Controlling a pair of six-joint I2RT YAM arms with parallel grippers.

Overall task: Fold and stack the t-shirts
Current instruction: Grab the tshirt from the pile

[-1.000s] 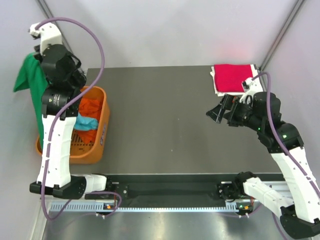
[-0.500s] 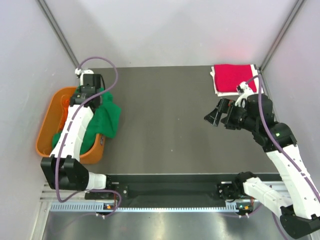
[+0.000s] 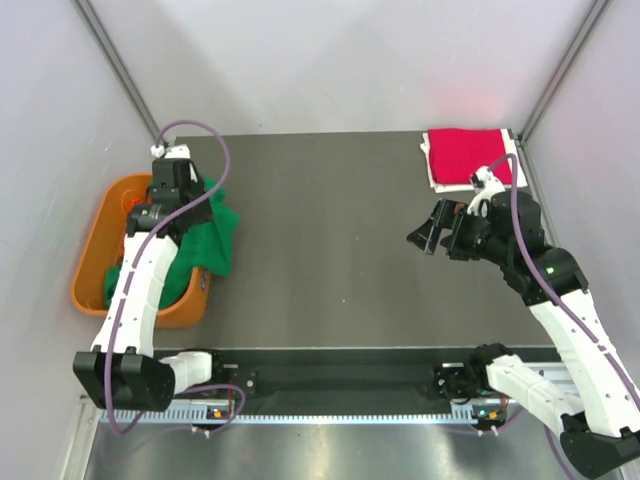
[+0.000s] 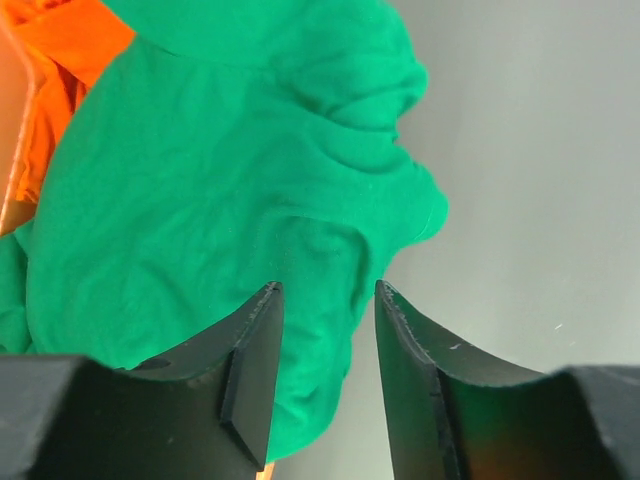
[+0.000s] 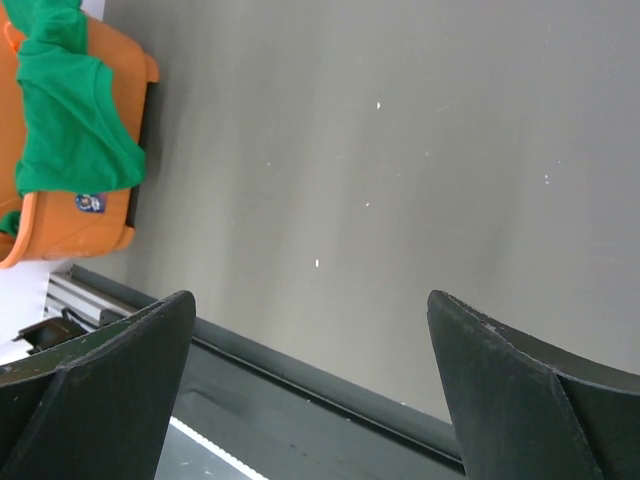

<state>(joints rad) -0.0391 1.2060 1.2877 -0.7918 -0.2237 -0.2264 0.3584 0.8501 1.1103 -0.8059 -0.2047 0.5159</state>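
Green t-shirt (image 3: pixel 212 238) lay bunched over the table-side rim of the orange tub (image 3: pixel 90 262), part of it spilling onto the table (image 3: pixel 330 260). Left gripper (image 4: pixel 325 305) hung just above it, jaws parted, no cloth between them. Right gripper (image 5: pixel 310 300) was spread wide over the table, holding nothing. Red t-shirt (image 3: pixel 465 155) lay folded at the far right corner. Orange t-shirt (image 4: pixel 55 60) showed inside the tub.

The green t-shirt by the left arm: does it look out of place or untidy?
Yes. The green t-shirt lies crumpled over the right rim of the orange tub, one part spilling onto the table, not folded. The red t-shirt, by contrast, lies folded at the far right corner.
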